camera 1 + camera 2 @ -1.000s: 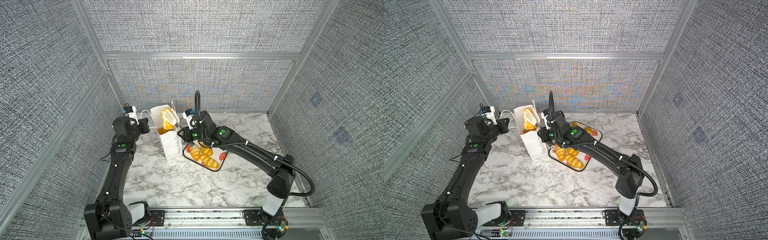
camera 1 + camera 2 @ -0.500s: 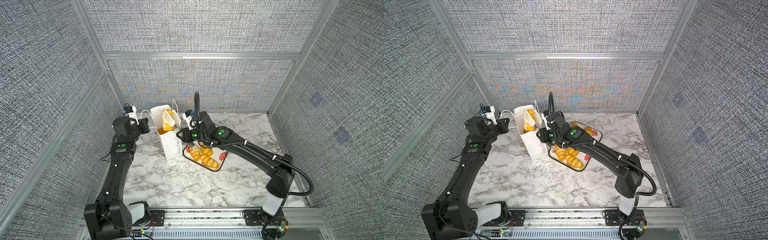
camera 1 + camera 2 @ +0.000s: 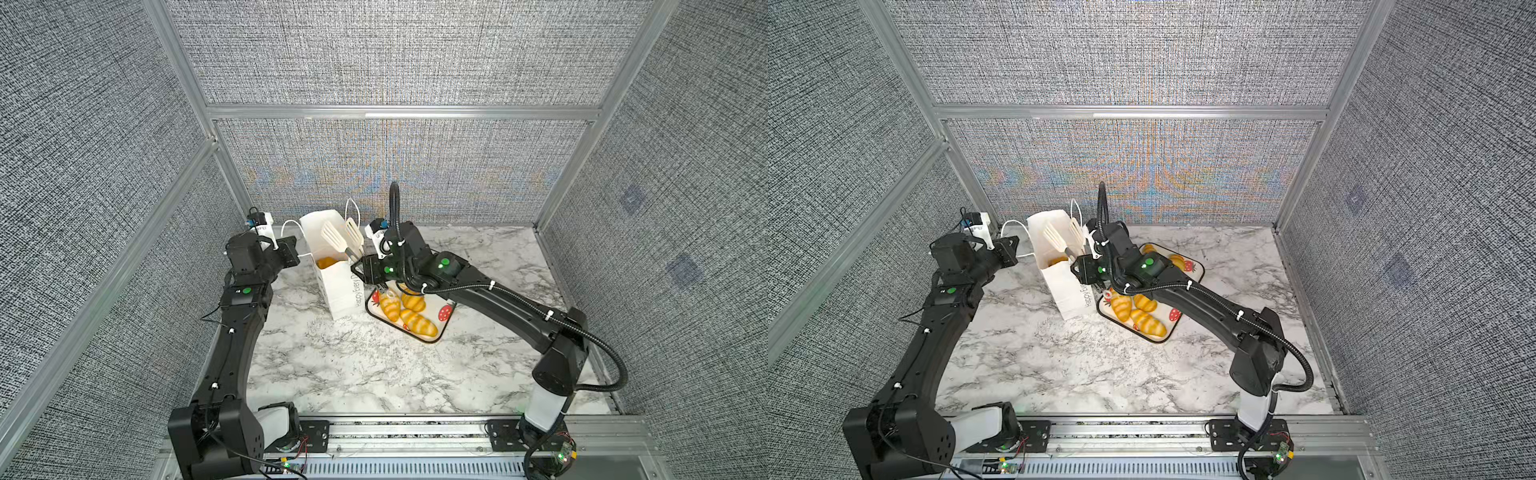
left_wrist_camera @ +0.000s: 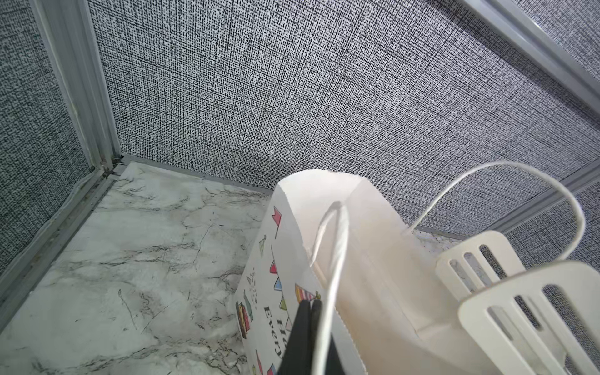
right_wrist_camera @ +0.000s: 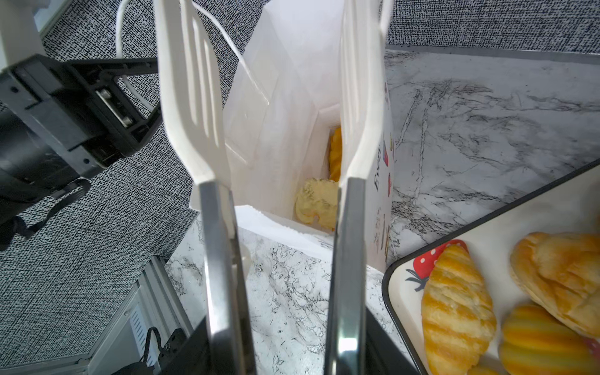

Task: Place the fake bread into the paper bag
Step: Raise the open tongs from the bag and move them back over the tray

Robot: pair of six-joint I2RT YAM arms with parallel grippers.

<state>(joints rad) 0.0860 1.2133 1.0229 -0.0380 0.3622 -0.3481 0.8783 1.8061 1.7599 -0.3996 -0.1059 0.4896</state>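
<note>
The white paper bag [image 3: 341, 291] [image 3: 1068, 293] stands upright at the back left of the marble table. My left gripper [image 3: 300, 254] [image 4: 310, 313] is shut on its near cord handle [image 4: 334, 256]. My right gripper [image 3: 342, 227] [image 3: 1064, 231] [image 5: 269, 35] carries white slotted tongs over the bag's mouth. Their blades stand apart with nothing between them. Fake bread [image 5: 316, 201] [image 3: 326, 262] lies at the bottom of the bag. More golden rolls [image 3: 390, 306] [image 3: 1121, 308] [image 5: 454, 302] lie on the tray beside the bag.
The cream strawberry-print tray [image 3: 429, 341] [image 3: 1159, 341] [image 5: 386, 282] with a black rim sits right of the bag, partly under my right arm. Grey fabric walls with aluminium posts close in the back and both sides. An aluminium rail [image 3: 415, 428] runs along the front.
The tong blades have spread apart. The roll they held over the bag's mouth has dropped inside. The left arm has not moved.
</note>
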